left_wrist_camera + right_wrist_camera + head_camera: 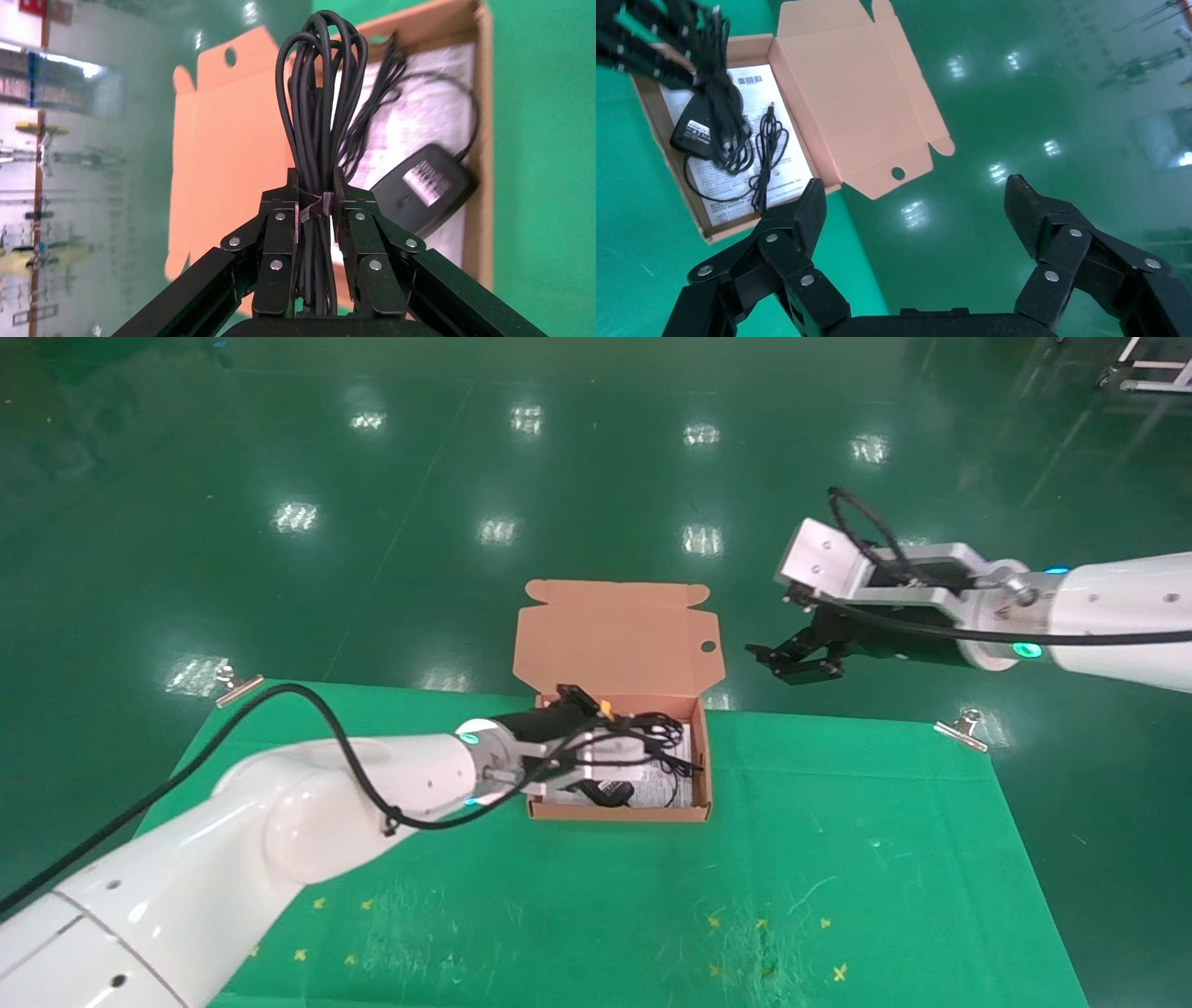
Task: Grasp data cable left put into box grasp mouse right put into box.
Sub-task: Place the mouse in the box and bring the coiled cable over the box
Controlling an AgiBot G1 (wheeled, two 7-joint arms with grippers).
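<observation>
The box (615, 812) lies open on the green table, its lid (615, 635) standing up at the back. The mouse (605, 794) lies in it on the white sheet, label side up in the left wrist view (422, 189), its cord (765, 154) beside it. My left gripper (647, 747) hangs over the box, shut on the data cable (320, 105), a strapped black coil sticking out past the fingers. My right gripper (792, 663) is open and empty, raised beyond the table's far edge to the right of the lid. From it I see the box (649, 119) and the mouse (694, 130).
A green cloth (838, 859) covers the table, held by metal clips at the far left (237, 684) and far right (964, 728). Beyond the far edge is glossy green floor. My left arm's black hose (307, 710) loops over the table's left side.
</observation>
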